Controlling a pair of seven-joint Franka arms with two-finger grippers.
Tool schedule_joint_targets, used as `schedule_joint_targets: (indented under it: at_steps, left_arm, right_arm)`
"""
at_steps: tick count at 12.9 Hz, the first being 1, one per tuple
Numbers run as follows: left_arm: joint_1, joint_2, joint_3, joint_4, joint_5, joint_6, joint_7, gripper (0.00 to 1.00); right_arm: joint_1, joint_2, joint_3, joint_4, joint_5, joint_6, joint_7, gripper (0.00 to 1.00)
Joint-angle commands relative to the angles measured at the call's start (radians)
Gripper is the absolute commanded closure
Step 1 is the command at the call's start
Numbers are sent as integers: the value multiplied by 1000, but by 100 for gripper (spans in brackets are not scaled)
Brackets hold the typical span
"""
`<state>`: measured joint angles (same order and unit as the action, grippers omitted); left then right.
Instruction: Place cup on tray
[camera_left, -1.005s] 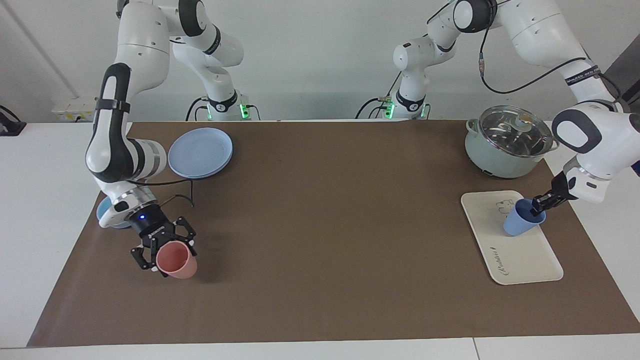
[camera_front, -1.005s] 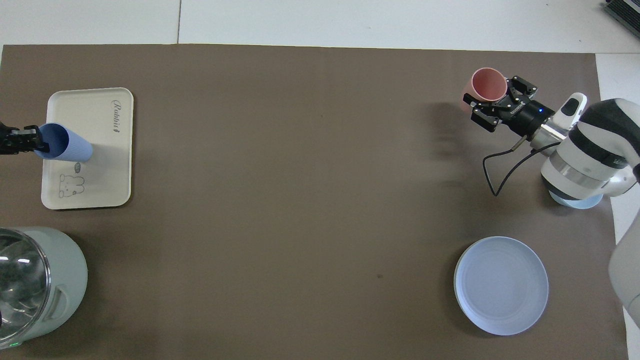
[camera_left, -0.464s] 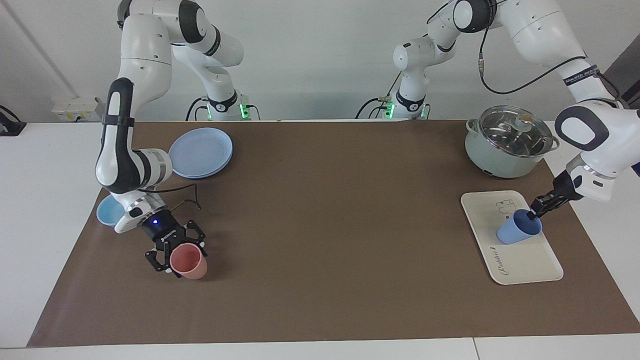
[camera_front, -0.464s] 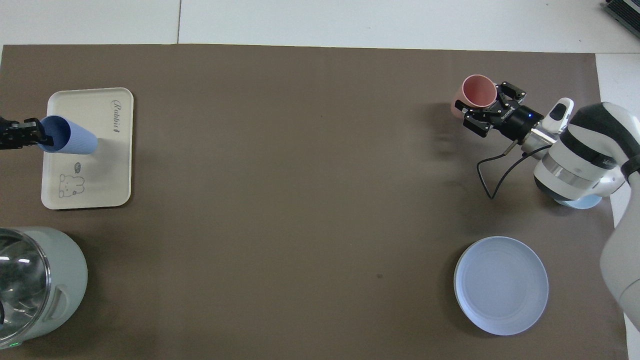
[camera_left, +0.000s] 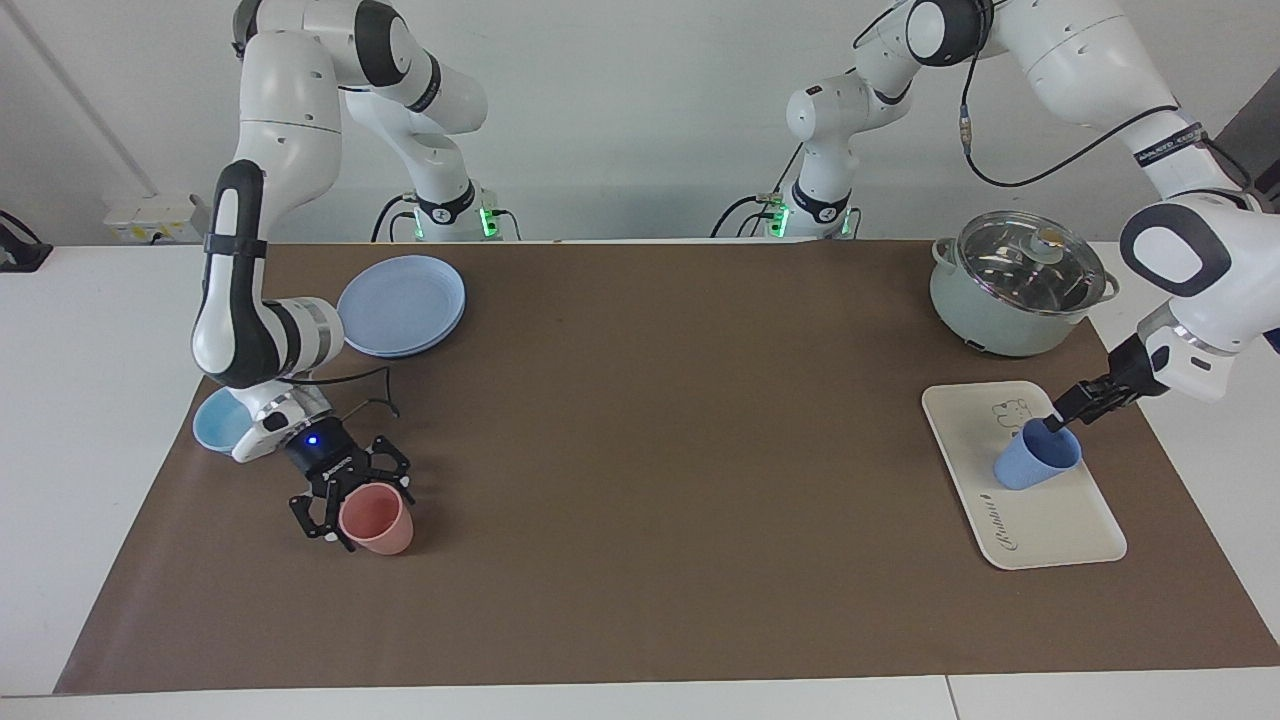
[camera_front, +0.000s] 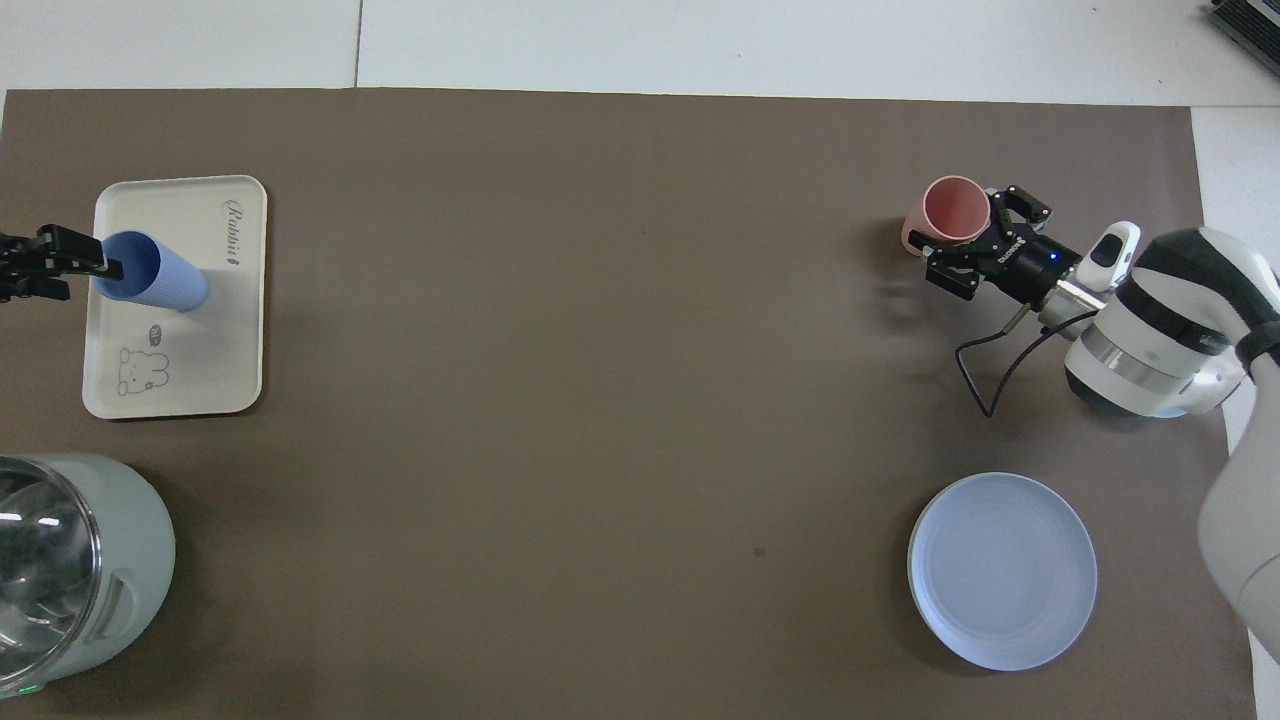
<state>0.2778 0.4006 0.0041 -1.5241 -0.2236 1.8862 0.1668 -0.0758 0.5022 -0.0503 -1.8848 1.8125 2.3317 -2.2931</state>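
The periwinkle-blue cup (camera_left: 1037, 457) (camera_front: 155, 282) stands on the cream tray (camera_left: 1050, 520) (camera_front: 230, 330) at the left arm's end of the table, beside the bear drawing. My left gripper (camera_left: 1062, 418) (camera_front: 85, 275) is at the cup's rim with its fingers spread open, one fingertip still close to the rim. At the right arm's end, my right gripper (camera_left: 347, 508) (camera_front: 978, 235) is down at the rim of a salmon-pink cup (camera_left: 378, 520) (camera_front: 950, 210), which rests on the brown mat. It looks open at that rim.
A pale green pot (camera_left: 1015, 285) (camera_front: 60, 570) with a glass lid stands nearer to the robots than the tray. A round blue plate (camera_left: 402, 305) (camera_front: 1002, 570) and a low light-blue bowl (camera_left: 218, 420) lie at the right arm's end.
The left gripper lowered the blue cup onto the tray, then spread its fingers and drew back a little. The right gripper brought the pink cup down to the mat.
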Motion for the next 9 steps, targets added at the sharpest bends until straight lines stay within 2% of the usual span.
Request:
schedule_joint_targets:
  at_steps: [1,3,5,8,9]
  left_arm:
    - [-61,20,5,132,86,-155,3,25]
    - [-158,14,10,207,199,-269,3,25]
    - [-213,-8,7,240,263,-358,3,25]
    - [-287,-97,-2,239,279,-417,5,25]
    - [-287,-149,-7,231,273,-406,6,25]
  right_arm:
    - [-4,-53,7,-28,27,-5,-25,0]
    - [-2,-95,7,-37,25,-5,15,0]
    - [10,-163,7,-66,18,32,88,0]
    - [48,-258,6,-88,-7,115,171,0]
    - [59,-277,6,-86,-54,150,210,0]
